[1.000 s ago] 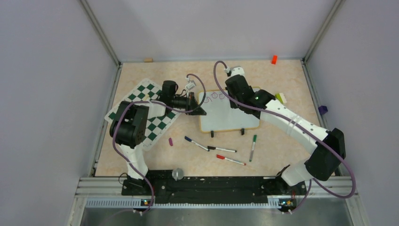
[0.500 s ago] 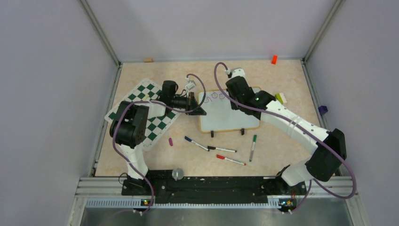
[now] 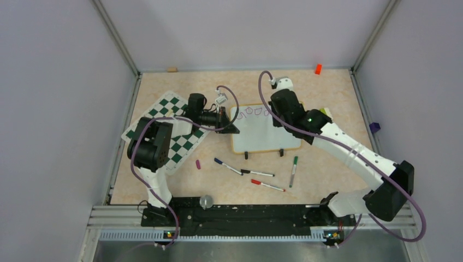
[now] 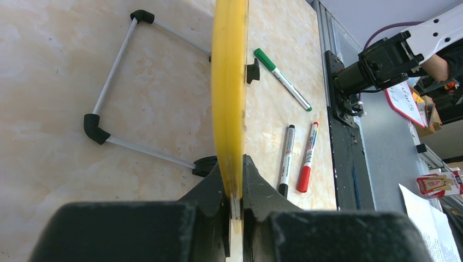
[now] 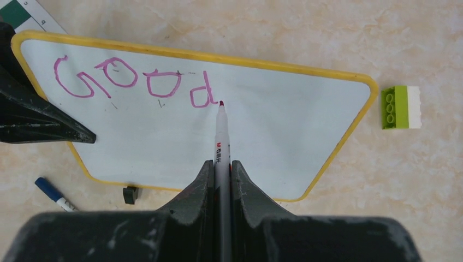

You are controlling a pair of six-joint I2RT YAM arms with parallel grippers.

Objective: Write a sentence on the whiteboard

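1. Right wrist view, nearest first: the right pincer [image 5: 221,164] is closed narrow on a white pen [image 5: 220,131]. The pen's barrel runs straight ahead from the fingers, and its rear end is hidden between them.
2. Just past the pen tip lies the whiteboard [image 5: 284,125]. Purple writing [image 5: 131,82] reading "Good" runs along its far edge, ahead and left of this pincer. The tip sits just beside the last letter, but whether it touches the surface cannot be told.
3. Low to the left of this pincer, a blue pen [image 5: 52,194] is cut off by the dark housing. A black clip [image 5: 130,194] sits at the board's near edge. Off to the right, a green-and-white brick [image 5: 396,107] lies apart from the board.
4. Left wrist view: the left pincer [image 4: 233,164] is clamped on the board's yellow frame. The board is seen edge-on here, so its face and the writing are hidden. A wire stand [image 4: 117,71] shows on one side of this pincer. On the other side, a black pen [image 4: 286,158], a red pen [image 4: 307,158] and, farther off, a green pen [image 4: 281,79] lie on the table.
5. Top view alone shows the whole layout. The board's long axis runs across the table, with the left pincer on a short end and the right pincer at the far long edge. A chess mat [image 3: 183,147] lies behind the left pincer. The writing is too small to read here.
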